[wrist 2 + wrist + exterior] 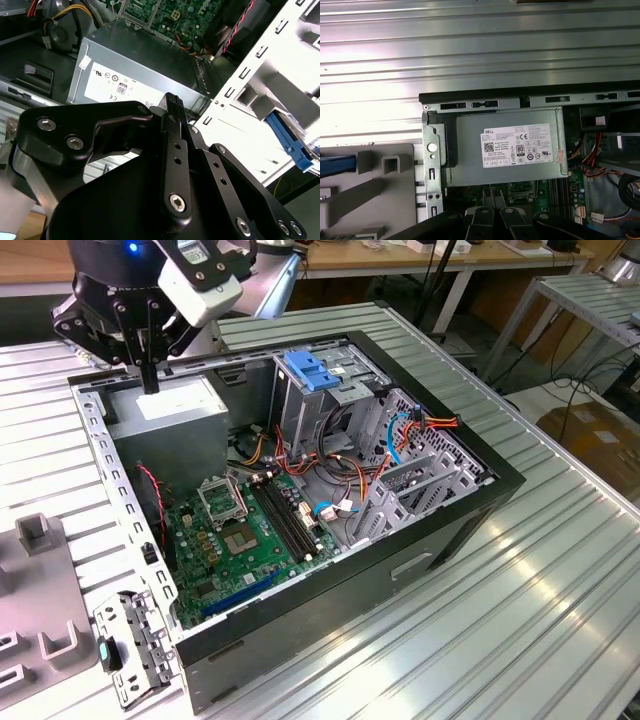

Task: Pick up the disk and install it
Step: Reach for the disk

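My gripper (pixel 150 378) hangs over the far left corner of the open computer case (pixel 400 570), just above the grey power supply box (pixel 170 405) with its white sticker (pixel 517 146). Its two black fingers are pressed together with nothing between them, as both wrist views show (pixel 172 101) (pixel 493 193). A blue plastic strip (pixel 336 165) (pixel 291 142) sits on the grey fixture (pixel 385 175) outside the case. It looks like a side rail of the disk, whose body is partly in view.
Inside the case lie a green motherboard (pixel 250 530), loose cables (pixel 340 475) and a grey metal drive cage (pixel 345 405) topped by a blue clip (pixel 310 370). A perforated metal bracket (pixel 130 645) lies by the case's near left corner. Ribbed metal table (pixel 520 600) surrounds the case.
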`<state>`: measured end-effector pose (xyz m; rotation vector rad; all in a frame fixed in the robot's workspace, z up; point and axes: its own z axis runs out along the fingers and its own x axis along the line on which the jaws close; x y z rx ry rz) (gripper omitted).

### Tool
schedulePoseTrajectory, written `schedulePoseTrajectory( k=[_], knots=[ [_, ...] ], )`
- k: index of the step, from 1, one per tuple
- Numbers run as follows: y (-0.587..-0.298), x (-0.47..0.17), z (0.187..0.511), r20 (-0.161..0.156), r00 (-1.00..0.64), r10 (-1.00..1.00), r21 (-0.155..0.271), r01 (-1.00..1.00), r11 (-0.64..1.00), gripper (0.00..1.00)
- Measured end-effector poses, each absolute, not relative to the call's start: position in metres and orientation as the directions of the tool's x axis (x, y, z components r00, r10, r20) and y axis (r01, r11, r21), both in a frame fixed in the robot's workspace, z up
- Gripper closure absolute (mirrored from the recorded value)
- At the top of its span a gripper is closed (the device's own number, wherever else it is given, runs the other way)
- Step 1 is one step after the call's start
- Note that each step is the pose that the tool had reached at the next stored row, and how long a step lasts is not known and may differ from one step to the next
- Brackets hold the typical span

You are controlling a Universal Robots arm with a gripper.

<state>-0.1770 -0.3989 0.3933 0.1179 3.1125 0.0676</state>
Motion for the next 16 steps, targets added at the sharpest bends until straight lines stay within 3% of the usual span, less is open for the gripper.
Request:
schedulePoseTrajectory(
  k=[16],
  knots=[
    [-0.399, -0.200, 0.393, -0.024, -0.997, 0.076, 0.044, 0.075, 0.996, 0.89]
  ],
)
